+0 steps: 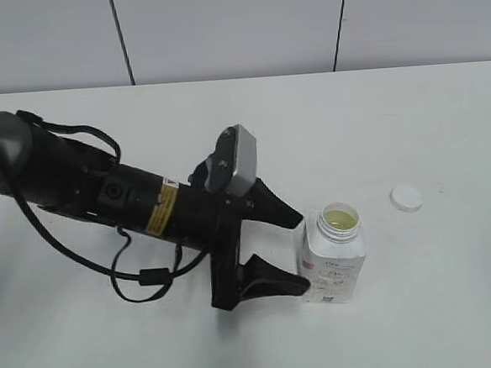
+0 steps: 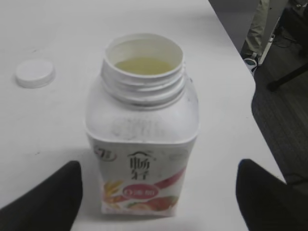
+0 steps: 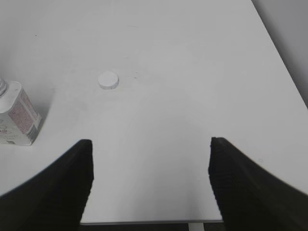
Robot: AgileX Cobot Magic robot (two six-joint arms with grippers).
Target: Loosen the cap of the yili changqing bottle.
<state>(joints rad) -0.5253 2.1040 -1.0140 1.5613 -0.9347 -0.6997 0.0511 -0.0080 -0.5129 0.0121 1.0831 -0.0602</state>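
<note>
The yili changqing bottle (image 1: 336, 256) stands upright on the white table, its neck open and pale liquid visible inside. It also shows in the left wrist view (image 2: 143, 130) and at the left edge of the right wrist view (image 3: 15, 114). The white cap (image 1: 406, 198) lies flat on the table to the bottle's right, apart from it; it also shows in the left wrist view (image 2: 34, 73) and the right wrist view (image 3: 108, 80). My left gripper (image 1: 294, 250) is open, its fingers just short of the bottle on either side, not touching it. My right gripper (image 3: 150, 183) is open and empty, and out of the exterior view.
The white table (image 1: 410, 122) runs back to a grey panelled wall (image 1: 234, 25). The left arm (image 1: 77, 183) with its cables lies across the table's left half. The table's edge (image 2: 240, 62) is close to the bottle, with dark floor beyond.
</note>
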